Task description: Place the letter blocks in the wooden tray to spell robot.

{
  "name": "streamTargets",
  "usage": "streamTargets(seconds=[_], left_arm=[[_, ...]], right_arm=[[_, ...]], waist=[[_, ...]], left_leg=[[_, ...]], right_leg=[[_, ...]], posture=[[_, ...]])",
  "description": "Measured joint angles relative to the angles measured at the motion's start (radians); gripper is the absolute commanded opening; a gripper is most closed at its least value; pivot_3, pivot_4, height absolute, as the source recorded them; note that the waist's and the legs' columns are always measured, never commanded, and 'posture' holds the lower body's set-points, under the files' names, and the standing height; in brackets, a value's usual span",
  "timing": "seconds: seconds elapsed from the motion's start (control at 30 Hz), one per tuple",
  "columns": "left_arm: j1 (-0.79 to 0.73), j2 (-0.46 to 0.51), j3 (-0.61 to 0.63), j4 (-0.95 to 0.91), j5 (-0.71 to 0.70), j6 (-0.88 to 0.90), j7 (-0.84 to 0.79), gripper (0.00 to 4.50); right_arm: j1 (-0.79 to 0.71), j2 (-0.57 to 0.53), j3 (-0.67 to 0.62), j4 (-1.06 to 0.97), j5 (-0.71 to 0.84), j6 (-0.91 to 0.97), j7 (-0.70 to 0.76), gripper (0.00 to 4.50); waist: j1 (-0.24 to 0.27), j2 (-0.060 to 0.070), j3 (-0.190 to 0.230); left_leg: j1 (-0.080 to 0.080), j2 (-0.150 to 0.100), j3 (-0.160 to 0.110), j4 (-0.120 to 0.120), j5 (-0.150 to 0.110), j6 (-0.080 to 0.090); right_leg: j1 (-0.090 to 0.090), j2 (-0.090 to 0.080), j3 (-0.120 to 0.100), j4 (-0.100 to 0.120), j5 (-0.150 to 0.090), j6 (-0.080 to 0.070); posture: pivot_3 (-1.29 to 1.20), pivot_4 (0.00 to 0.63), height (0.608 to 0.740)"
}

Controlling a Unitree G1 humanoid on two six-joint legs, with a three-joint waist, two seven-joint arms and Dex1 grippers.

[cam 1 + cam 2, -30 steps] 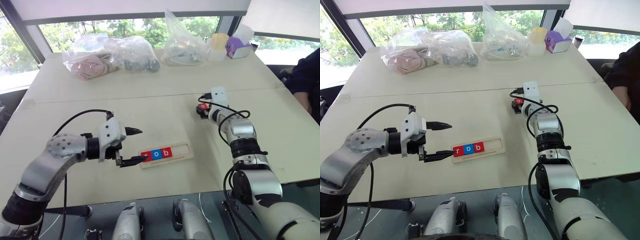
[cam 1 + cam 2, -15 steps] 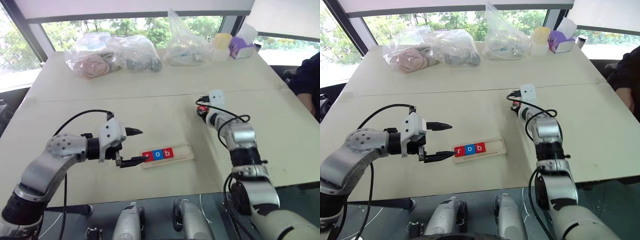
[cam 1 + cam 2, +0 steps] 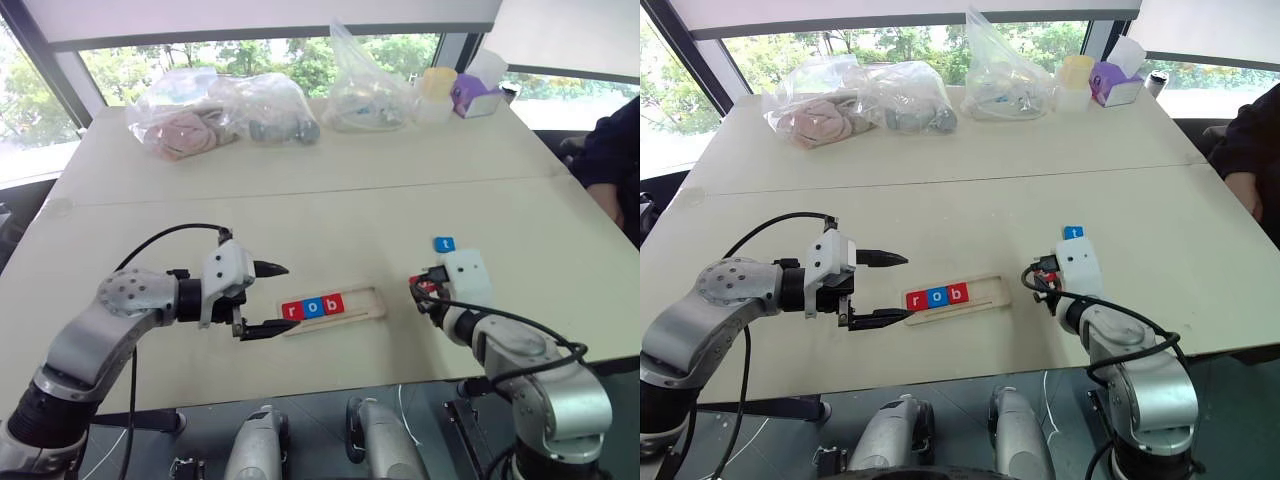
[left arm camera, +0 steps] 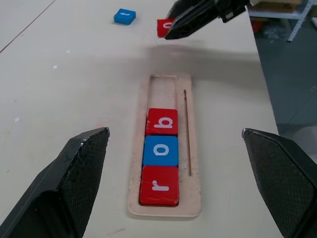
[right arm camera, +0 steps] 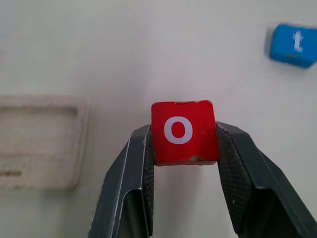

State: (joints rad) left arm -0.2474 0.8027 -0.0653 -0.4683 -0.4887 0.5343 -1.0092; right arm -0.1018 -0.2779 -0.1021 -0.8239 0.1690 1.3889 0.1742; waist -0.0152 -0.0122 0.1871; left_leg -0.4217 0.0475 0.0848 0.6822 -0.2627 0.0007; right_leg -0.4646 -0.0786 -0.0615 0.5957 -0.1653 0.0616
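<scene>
The right gripper (image 5: 184,148) is clamped on the red "o" block (image 5: 183,131); the wooden tray (image 3: 958,298) lies just leftward — free end nearest; left gripper (image 3: 880,288) gapes wide at the tray's "r" end.

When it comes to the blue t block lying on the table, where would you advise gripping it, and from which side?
Grip the blue t block by two opposite side edges, coming straight down from above. It lies flat on the table, letter up, with bare table all round, so only its thin sides offer purchase. The right claw is already shut on the red o block.
</scene>
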Motion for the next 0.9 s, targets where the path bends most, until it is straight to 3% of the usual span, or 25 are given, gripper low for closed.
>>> streamTargets(seconds=[0.63, 0.83, 0.9], left_arm=[[-0.018, 0.0, -0.001, 0.014, 0.0, 0.003, -0.006, 4.5], [-0.018, 0.0, -0.001, 0.013, 0.0, 0.006, 0.004, 4.5], [-0.019, 0.0, -0.001, 0.013, 0.0, 0.007, 0.006, 4.5]], right_arm=[[0.041, 0.012, 0.017, 0.046, -0.009, -0.048, -0.047, 1.18], [0.035, 0.023, 0.016, 0.053, -0.008, -0.051, -0.058, 4.3], [0.035, 0.011, 0.018, 0.051, -0.001, -0.049, -0.045, 4.41]], waist=[[0.001, 0.0, 0.0], [0.001, 0.0, 0.0], [0.001, 0.0, 0.0]], left_leg=[[-0.004, -0.001, 0.0, -0.001, 0.001, 0.002], [-0.004, -0.001, 0.0, -0.001, 0.001, 0.002], [-0.004, -0.001, 0.0, -0.001, 0.001, 0.002]], right_leg=[[-0.002, -0.001, 0.0, -0.001, 0.0, 0.0], [-0.002, -0.001, 0.0, -0.001, 0.0, 0.0], [-0.002, -0.001, 0.0, -0.001, 0.0, 0.0]], posture=[[0.0, 0.15, 0.74], [0.0, 0.15, 0.74], [0.0, 0.15, 0.74]])
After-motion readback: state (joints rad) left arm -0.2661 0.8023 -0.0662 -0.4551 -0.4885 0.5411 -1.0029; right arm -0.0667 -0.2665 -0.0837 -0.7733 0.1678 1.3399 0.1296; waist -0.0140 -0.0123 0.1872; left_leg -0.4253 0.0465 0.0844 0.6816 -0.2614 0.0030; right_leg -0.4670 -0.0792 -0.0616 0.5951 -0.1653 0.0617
